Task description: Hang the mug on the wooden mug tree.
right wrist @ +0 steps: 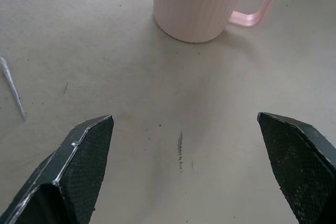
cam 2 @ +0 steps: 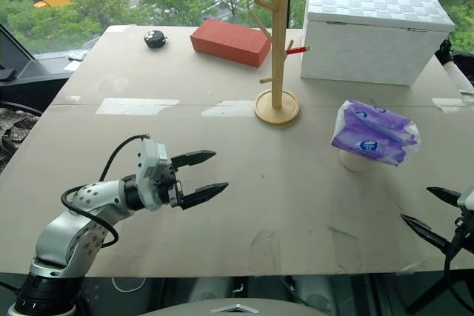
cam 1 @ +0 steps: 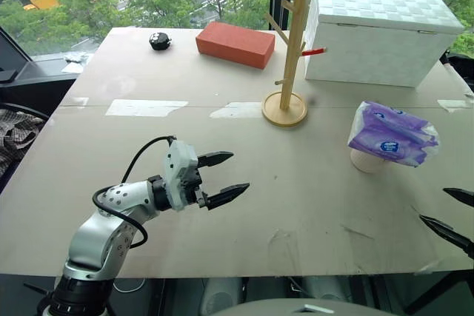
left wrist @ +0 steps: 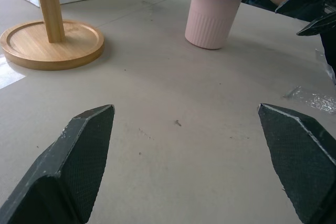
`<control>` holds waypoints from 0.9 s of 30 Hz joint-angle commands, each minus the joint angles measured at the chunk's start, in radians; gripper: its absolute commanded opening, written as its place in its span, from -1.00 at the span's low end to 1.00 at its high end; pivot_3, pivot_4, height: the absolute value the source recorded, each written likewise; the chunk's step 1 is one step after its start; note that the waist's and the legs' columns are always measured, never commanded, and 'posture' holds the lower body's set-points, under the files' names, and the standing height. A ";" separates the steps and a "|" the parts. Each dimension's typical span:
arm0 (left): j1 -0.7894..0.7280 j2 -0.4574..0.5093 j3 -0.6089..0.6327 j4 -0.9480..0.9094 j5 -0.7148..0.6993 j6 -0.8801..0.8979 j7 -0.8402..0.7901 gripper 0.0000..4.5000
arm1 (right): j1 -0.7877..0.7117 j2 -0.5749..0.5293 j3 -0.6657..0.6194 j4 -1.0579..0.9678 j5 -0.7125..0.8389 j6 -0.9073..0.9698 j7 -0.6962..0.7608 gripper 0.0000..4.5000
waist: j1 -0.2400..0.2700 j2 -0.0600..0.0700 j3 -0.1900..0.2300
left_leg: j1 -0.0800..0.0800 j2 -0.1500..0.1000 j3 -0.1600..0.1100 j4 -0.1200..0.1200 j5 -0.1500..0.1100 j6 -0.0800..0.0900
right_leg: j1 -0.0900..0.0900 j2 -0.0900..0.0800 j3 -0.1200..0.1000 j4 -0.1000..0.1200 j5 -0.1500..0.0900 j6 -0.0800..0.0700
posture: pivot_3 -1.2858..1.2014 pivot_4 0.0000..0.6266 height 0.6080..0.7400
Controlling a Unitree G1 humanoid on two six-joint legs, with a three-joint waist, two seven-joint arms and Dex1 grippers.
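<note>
Mug [cam 1: 366,160] stands at right of frame under a tissue pack [cam 1: 392,135], wooden mug tree [cam 1: 290,57] upper centre, both end effectors, left [cam 1: 226,177] and right [cam 1: 458,216], released, empty.

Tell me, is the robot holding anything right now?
No. The left gripper and the right gripper are open with nothing between their fingers. The mug stands on the table under the tissue pack.
</note>
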 commanded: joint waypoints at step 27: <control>-0.193 -0.036 0.011 0.087 -0.183 -0.011 -0.243 1.00 | -0.230 -0.198 0.008 -0.346 -0.258 -0.036 -0.147 0.97 | -0.001 0.000 0.000 | -0.002 -0.001 -0.002 0.005 0.000 0.000 | 0.001 0.001 0.000 0.001 0.000 0.000 | 0.03 -0.52 1.00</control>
